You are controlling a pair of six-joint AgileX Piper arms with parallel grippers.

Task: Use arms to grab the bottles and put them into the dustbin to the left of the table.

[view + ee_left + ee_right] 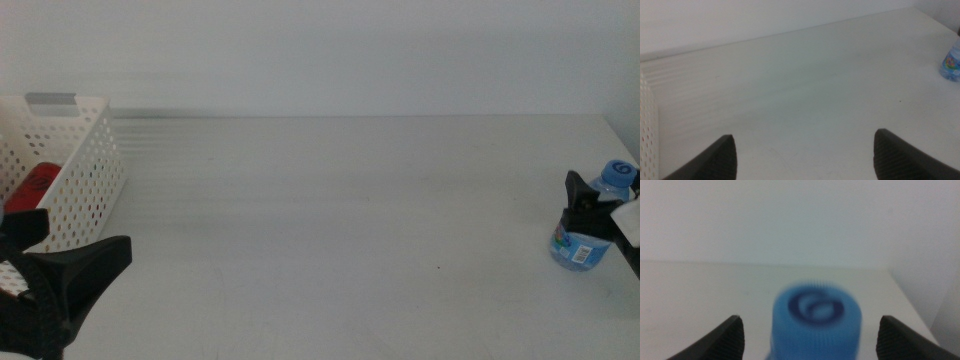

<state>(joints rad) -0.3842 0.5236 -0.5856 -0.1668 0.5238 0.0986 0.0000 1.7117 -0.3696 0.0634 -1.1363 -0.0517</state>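
Right end effector [600,215] at the middle view's right edge, dark jaws spread around a clear plastic water bottle with blue cap and blue label [582,245] standing on the plain white counter [340,220]. White perforated plastic dustbin [70,165] at far left, a red soda can [28,187] inside; left end effector [60,285] high beside it. Left wrist: left end effector [805,155] wide, nothing between; bottle [951,62] well apart. Right wrist: right end effector [812,335] wide, blurred cap [815,317] between.
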